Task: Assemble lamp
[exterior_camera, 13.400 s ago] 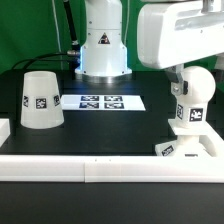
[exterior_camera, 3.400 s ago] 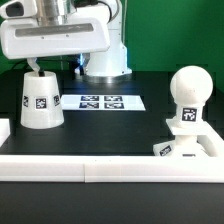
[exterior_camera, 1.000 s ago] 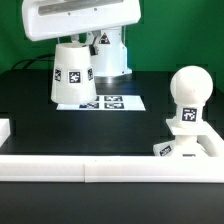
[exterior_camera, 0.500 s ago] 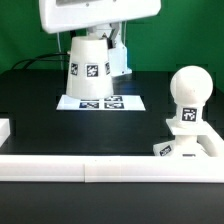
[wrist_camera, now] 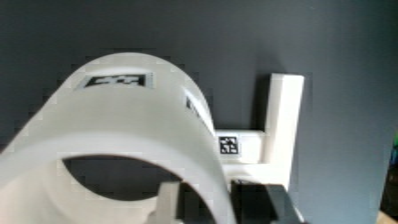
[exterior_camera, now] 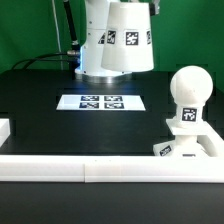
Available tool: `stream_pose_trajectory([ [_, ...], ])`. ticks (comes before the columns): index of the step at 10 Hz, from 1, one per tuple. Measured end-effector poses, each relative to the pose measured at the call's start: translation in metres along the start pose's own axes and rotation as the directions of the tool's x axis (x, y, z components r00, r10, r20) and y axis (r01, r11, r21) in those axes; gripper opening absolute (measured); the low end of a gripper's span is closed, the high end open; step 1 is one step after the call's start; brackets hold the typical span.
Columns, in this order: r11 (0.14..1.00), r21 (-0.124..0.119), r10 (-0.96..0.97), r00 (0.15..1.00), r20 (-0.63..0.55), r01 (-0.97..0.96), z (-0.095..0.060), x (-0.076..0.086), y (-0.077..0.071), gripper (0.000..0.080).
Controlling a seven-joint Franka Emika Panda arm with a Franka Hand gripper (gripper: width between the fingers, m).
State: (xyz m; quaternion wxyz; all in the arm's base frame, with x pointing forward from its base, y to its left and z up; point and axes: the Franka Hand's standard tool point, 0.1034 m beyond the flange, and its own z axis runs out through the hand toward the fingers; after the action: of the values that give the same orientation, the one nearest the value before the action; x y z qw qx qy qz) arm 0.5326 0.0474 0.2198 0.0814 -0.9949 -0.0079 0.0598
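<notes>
The white cone-shaped shade (exterior_camera: 126, 40) hangs in the air above the back of the table, in front of the robot pedestal; its tags face the camera. In the wrist view the shade (wrist_camera: 125, 130) fills the lower left of the picture. My gripper (wrist_camera: 214, 203) is shut on the shade's rim wall, one finger (wrist_camera: 169, 206) inside and the other outside. In the exterior view the gripper's fingertips show at the top edge. The round bulb (exterior_camera: 190, 92) stands upright on the low base (exterior_camera: 182, 148) at the exterior view's right, apart from the shade.
The marker board (exterior_camera: 100, 101) lies flat mid-table. The robot pedestal (exterior_camera: 92, 55) stands behind it. A white rail (exterior_camera: 110, 170) runs along the front edge, with a small white block (exterior_camera: 3, 128) at the left.
The shade, held in my gripper, has risen and moved toward the exterior view's right, from the table beside the marker board's left end to up near the pedestal. The bulb has turned on its base.
</notes>
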Motion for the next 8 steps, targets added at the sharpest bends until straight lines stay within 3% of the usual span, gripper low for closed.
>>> stream_pose_trajectory([
  [4, 1.0, 0.003, -0.006, 1.0, 0.003, 0.006, 0.0, 0.001, -0.001, 0.0047],
  [8, 1.0, 0.006, -0.012, 1.0, -0.023, 0.012, -0.019, 0.038, -0.032, 0.0047],
])
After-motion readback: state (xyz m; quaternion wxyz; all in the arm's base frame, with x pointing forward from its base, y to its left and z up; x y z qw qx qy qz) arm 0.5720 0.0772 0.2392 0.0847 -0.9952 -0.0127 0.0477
